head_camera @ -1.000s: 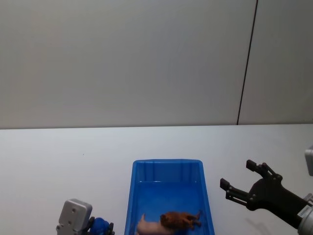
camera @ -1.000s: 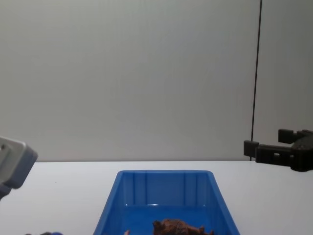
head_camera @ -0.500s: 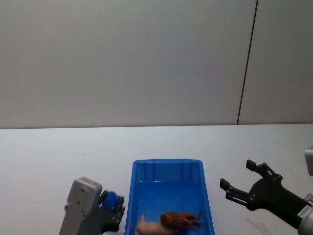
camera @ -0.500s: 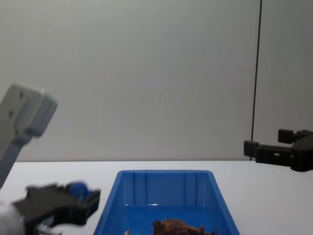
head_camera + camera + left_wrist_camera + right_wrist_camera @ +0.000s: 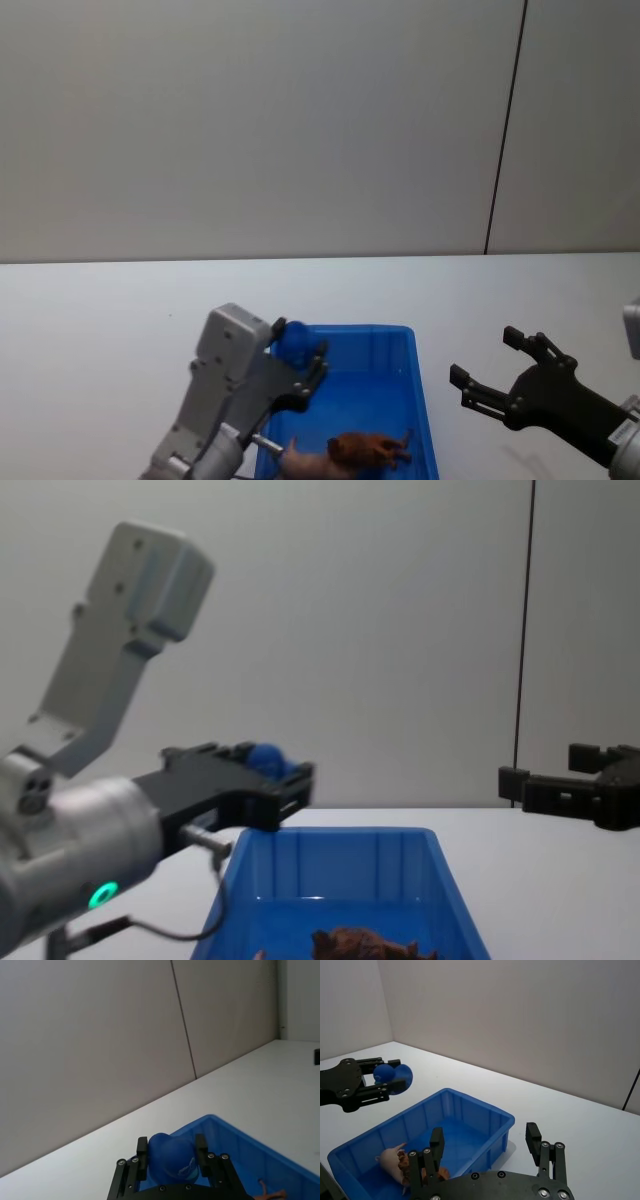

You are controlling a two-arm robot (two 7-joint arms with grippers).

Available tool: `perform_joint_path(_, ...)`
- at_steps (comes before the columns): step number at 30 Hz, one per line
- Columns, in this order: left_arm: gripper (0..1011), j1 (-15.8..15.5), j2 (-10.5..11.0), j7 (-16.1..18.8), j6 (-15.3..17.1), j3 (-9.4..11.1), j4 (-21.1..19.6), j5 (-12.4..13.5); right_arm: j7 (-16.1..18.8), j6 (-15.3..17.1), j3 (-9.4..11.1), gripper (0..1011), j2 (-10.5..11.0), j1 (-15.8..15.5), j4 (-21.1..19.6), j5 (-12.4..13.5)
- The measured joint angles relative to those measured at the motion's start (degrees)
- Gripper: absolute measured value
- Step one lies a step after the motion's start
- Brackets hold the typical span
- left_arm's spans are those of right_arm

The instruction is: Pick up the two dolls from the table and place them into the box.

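Note:
The blue box [image 5: 421, 400] stands on the white table [image 5: 100, 320]. Both dolls lie in its near end: the shaggy reddish-brown one [image 5: 368, 447] and, beside it, the pale pink one [image 5: 305, 462]. My left gripper [image 5: 300, 355] hangs above the box's far left corner, shut on a small round blue toy [image 5: 292, 343]. The left wrist view shows that blue toy [image 5: 172, 1157] squeezed between the fingers above the box's rim [image 5: 240, 1135]. My right gripper [image 5: 486, 356] hovers open to the right of the box, nothing between its fingers. The right wrist view shows the pink doll [image 5: 392, 1162] inside the box [image 5: 485, 1107].
A plain grey wall with a dark vertical seam [image 5: 505, 130] rises behind the table. Bare white tabletop lies to the left of the box and beyond it.
My left arm has risen from the low left and swung right and forward with the blue toy, reaching the box's far left corner. The right gripper and the dolls have not moved.

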Motion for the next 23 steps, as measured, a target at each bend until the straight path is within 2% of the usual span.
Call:
perform_joint_path(5, 660, -1.4, -1.6, -2.5, -0.7, 0.6, 0.7, 0.9, 0.0, 0.0, 0.0, 1001, 0.0, 0.0, 0.0, 0.0)
perform_joint_path(7, 746, -2.1, -2.3, -3.7, -1.0, 0.9, 1.0, 1.1, 0.0, 0.0, 0.0, 1001, 0.0, 0.0, 0.0, 0.0)
perform_joint_path(15, 972, -2.4, -2.7, -5.7, -1.8, 1.1, 0.5, 1.1, 0.0, 0.0, 0.0, 1001, 0.0, 0.0, 0.0, 0.0)
perform_joint_path(17, 1001, -2.2, -2.4, -5.9, -2.0, 1.0, 0.2, 1.0, 0.0, 0.0, 0.0, 1001, 0.0, 0.0, 0.0, 0.0)
perform_joint_path(23, 1001, -1.5, -1.5, -6.6, -2.6, 0.6, -1.2, 0.6, 0.0, 0.0, 0.0, 1001, 0.0, 0.0, 0.0, 0.0)
